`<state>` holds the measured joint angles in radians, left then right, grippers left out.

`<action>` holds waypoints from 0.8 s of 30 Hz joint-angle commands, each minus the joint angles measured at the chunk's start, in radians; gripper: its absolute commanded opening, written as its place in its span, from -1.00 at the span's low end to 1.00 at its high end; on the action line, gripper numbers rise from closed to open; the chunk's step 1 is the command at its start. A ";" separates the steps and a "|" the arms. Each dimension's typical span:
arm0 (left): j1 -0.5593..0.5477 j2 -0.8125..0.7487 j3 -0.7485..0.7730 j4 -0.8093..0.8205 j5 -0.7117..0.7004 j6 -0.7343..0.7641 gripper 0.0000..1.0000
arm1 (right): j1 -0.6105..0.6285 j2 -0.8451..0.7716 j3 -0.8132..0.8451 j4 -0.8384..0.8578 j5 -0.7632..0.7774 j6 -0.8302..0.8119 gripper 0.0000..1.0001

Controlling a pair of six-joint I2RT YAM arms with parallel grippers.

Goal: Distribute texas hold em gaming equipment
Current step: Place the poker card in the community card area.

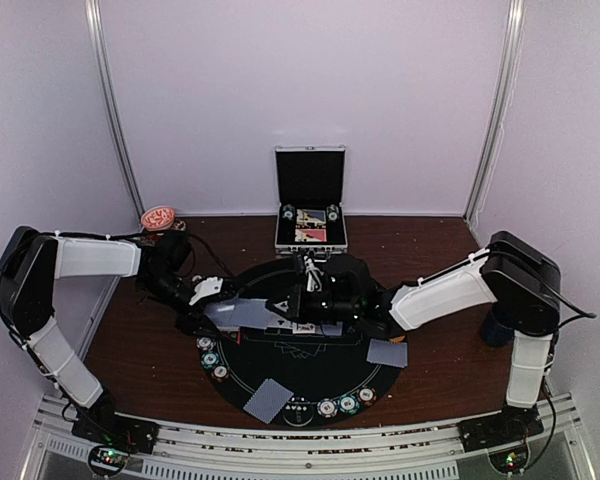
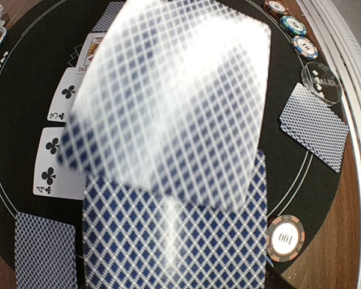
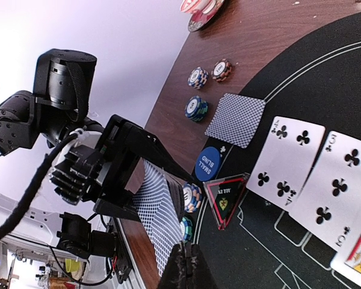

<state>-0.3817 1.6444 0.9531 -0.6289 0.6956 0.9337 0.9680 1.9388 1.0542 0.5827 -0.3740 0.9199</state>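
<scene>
My left gripper [image 1: 212,303] is shut on the deck of grey-blue-backed cards [image 2: 174,241], holding it over the left of the black round mat [image 1: 310,372]. In the right wrist view the left gripper [image 3: 117,171] shows from the side. My right gripper [image 3: 188,265] is shut on the top card [image 3: 159,217] and holds it tilted off the deck; that card is blurred in the left wrist view [image 2: 174,102]. The four of clubs [image 2: 54,162], three of clubs [image 2: 69,96] and a face card [image 2: 93,48] lie face up. A blue small-blind button [image 3: 209,164] lies on the mat.
Face-down cards [image 1: 270,400] [image 1: 387,352] lie on the mat. Striped chips sit at its left edge [image 1: 212,358] and front edge [image 1: 347,403]. A triangular all-in marker [image 3: 227,195] lies by the deck. The open silver case [image 1: 310,200] stands behind, a dark mug [image 1: 500,325] at right.
</scene>
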 commanded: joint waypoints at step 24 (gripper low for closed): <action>0.000 0.003 0.003 0.008 0.024 0.007 0.14 | -0.043 -0.597 -0.595 -0.252 0.914 0.065 -1.00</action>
<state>-0.3817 1.6444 0.9531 -0.6289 0.6956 0.9337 0.9287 1.3411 0.4915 0.4030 0.4091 0.9550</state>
